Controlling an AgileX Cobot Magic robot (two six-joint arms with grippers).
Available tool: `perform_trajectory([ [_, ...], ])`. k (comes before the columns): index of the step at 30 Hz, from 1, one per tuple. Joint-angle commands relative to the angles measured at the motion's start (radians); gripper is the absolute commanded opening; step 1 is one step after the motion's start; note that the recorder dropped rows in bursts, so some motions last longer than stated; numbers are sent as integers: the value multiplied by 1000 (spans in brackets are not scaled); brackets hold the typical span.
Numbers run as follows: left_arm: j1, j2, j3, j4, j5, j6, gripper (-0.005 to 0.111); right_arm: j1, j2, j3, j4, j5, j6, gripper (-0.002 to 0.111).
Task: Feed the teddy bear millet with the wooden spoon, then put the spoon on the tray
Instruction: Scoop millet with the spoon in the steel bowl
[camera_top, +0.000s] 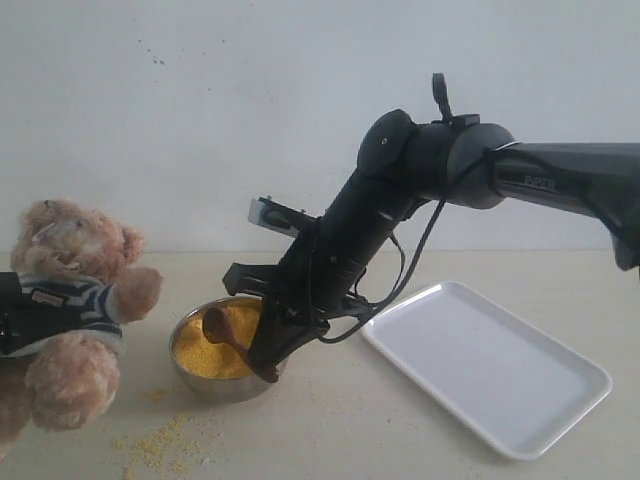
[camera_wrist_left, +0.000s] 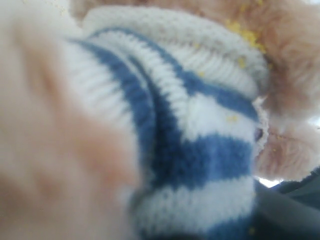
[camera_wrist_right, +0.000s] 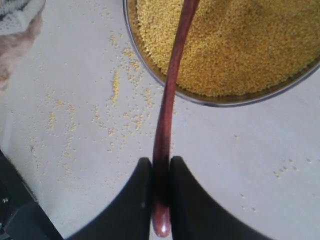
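The teddy bear (camera_top: 70, 300) sits upright at the far left in its striped shirt (camera_wrist_left: 200, 150), and my left gripper (camera_top: 18, 320) is clamped across its torso. One of its fingers shows at the lower right in the left wrist view. Beside the bear stands a steel bowl (camera_top: 190, 375) holding the millet (camera_top: 205, 357) (camera_wrist_right: 235, 45). My right gripper (camera_top: 268, 362) (camera_wrist_right: 161, 172) is shut on the end of the wooden spoon's handle (camera_wrist_right: 170, 85). The wooden spoon (camera_top: 222, 324) reaches over the bowl, its oval end just above the grains. The white tray (camera_top: 490, 370) lies empty to the right.
Loose millet grains (camera_top: 160, 440) (camera_wrist_right: 115, 87) are scattered on the table in front of the bowl and bear. My right arm (camera_top: 400, 190) slants down from the upper right, over the gap between bowl and tray. A pale wall stands behind.
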Motion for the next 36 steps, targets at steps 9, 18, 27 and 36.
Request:
perform_trajectory([
  [9,0,-7,-6,-11,18,8,4,-5,82,5,190,2,-99,0],
  [18,0,-7,-6,0,18,8,4,-41,82,5,168,2,-90,0],
  [27,0,-7,-6,-5,18,8,4,-64,82,5,166,2,-106,0],
  [36,0,-7,-6,-4,18,8,4,-64,82,5,166,2,-106,0],
])
